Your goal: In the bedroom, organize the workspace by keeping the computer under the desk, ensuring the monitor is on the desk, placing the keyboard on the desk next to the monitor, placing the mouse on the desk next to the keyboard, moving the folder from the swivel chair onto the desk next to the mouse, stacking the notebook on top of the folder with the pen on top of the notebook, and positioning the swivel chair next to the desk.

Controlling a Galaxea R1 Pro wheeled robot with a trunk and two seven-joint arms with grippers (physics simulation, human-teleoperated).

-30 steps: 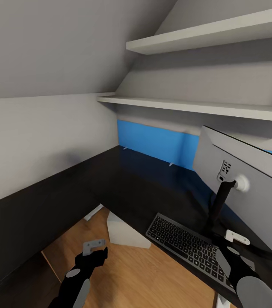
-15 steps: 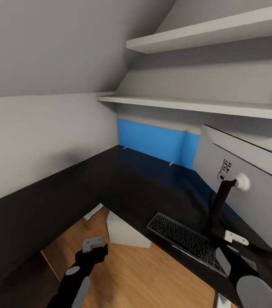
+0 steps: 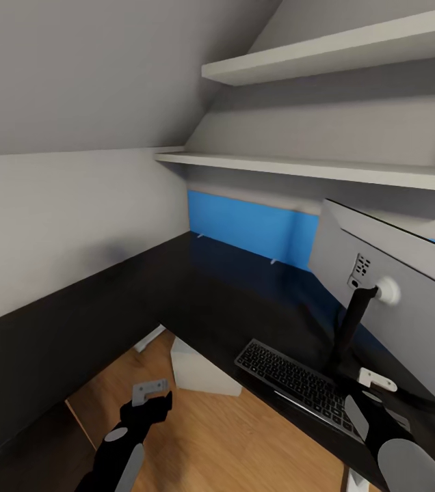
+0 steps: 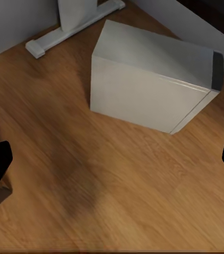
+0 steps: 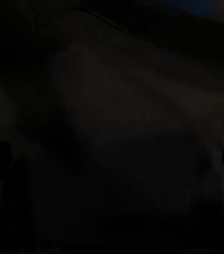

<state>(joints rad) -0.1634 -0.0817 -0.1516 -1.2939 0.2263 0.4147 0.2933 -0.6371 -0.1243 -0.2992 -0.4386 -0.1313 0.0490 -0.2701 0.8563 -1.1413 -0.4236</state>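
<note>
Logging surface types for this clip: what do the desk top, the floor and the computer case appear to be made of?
The desk top looks like glossy black laminate or lacquer; it reflects the blue back panel. The floor looks like light wood planks, with visible grain. The computer looks like matte pale grey painted metal or plastic, plain and unreflective; which one is unclear.

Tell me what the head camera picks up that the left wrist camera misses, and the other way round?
Head view alone: the glossy black desk with its blue back panel, the monitor seen from behind, the keyboard beside its stand, the wall shelves, and the right hand low over the keyboard.

Left wrist view alone: the computer's dark end face.

Both share the white-grey computer, the white desk foot and the wood floor.
</note>
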